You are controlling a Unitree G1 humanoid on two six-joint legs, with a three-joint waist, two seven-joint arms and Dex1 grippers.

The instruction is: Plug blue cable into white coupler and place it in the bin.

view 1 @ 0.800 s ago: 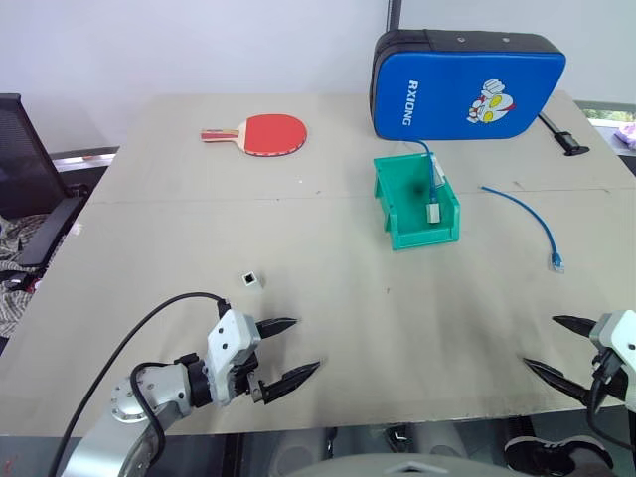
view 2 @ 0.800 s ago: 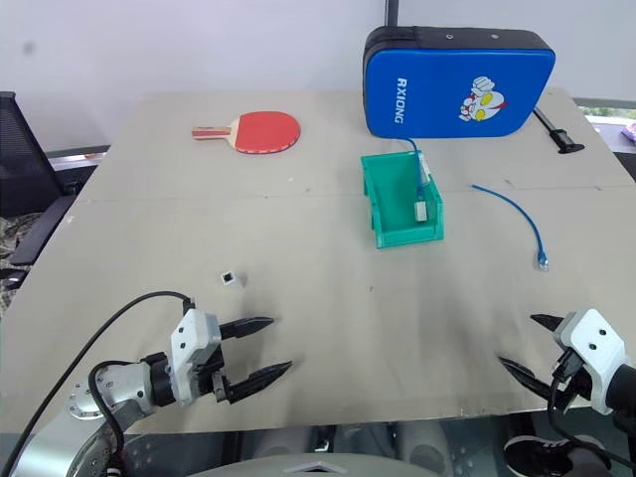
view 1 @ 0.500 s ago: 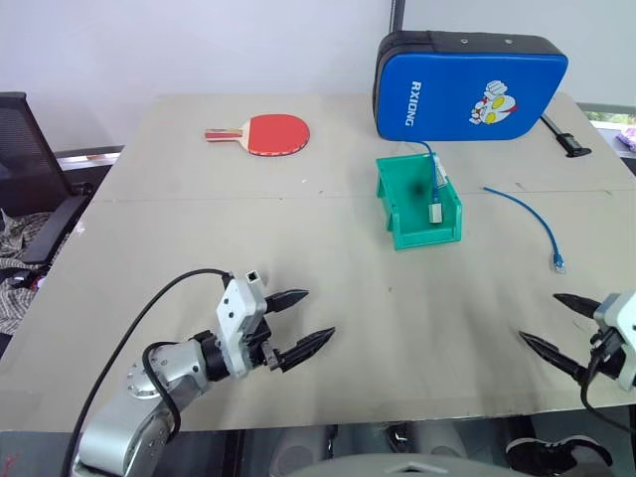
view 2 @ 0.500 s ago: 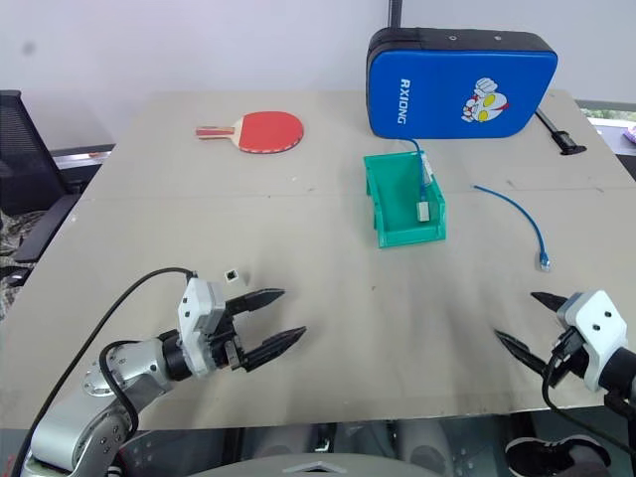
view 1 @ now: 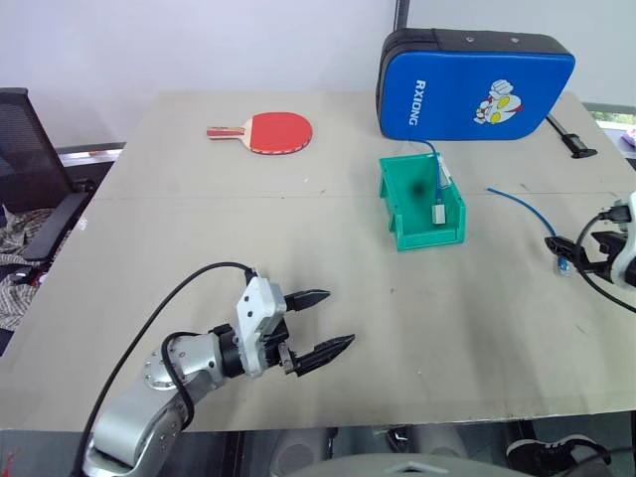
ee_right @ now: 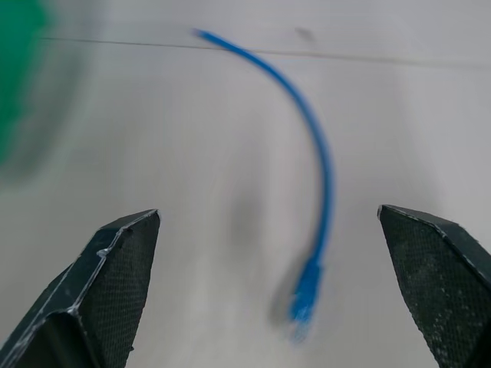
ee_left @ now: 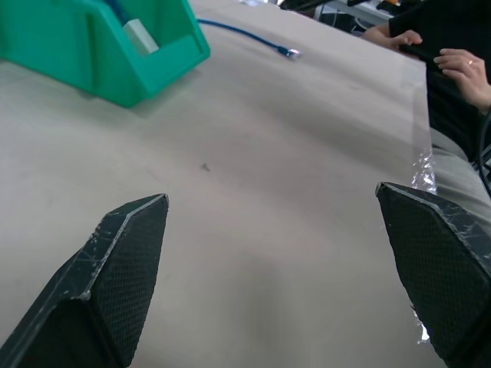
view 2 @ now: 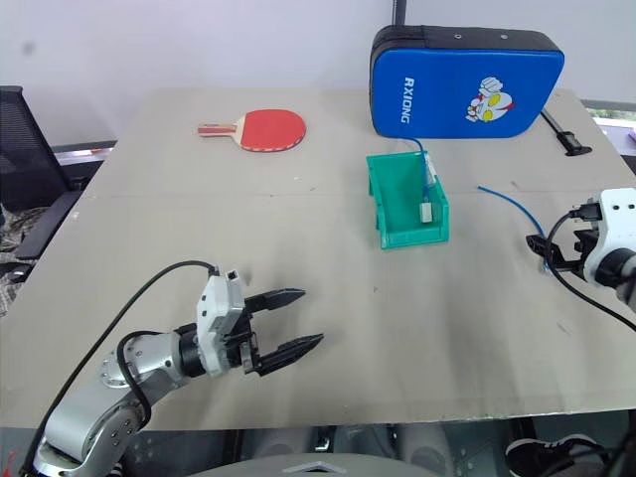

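The blue cable (view 1: 519, 206) lies curved on the table right of the bin, its clear plug (ee_right: 303, 299) nearest me. My right gripper (view 2: 554, 227) hovers open over that plug end, and the cable runs between its fingers (ee_right: 100, 299) in the right wrist view. The white coupler (view 2: 231, 275) peeks out just behind the white housing of my left gripper (view 1: 340, 318). That gripper is open and empty, low over bare table at the front left. The green bin (view 1: 397, 214) stands mid-table and holds a second blue cable with a grey-white block (view 1: 437, 212).
A big blue padded case (view 1: 477, 72) stands behind the bin. A red paddle (view 1: 268, 131) lies at the back left and a black tool (view 1: 571, 136) at the back right. A black chair (view 1: 25, 159) is off the table's left edge. A seated person's hands (ee_left: 460, 61) show beyond the table's right side.
My right gripper has moved from the table's front edge to the blue cable's plug end. My left gripper has moved forward and right, past the coupler. Both have stayed open.
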